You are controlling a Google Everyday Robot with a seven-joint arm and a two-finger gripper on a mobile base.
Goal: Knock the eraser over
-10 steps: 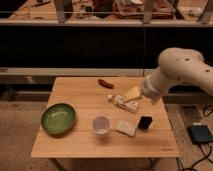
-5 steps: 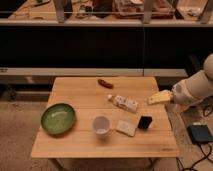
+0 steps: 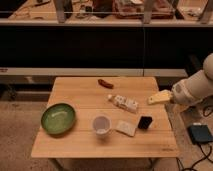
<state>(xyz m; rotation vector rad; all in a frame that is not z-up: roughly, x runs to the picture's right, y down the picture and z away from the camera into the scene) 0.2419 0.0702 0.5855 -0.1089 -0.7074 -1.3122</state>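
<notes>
The eraser [image 3: 145,122] is a small black block standing on the wooden table [image 3: 75,145], near its right front, just right of a flat white pad [image 3: 126,128]. My gripper [image 3: 159,97] is a pale yellowish tip on the white arm [image 3: 192,89] that reaches in from the right. It hovers over the table's right edge, behind and slightly right of the eraser, apart from it and holding nothing that I can see.
A white cup [image 3: 101,125] stands left of the pad. A green bowl [image 3: 58,118] sits at the left. A long white tube-like object [image 3: 124,103] lies mid-table and a small red object [image 3: 105,83] at the back. A blue box [image 3: 201,134] lies on the floor at the right.
The arm has drawn back to the right, from over the tube-like object to the table's right edge. In the last half second it barely moved. The eraser stands where it did.
</notes>
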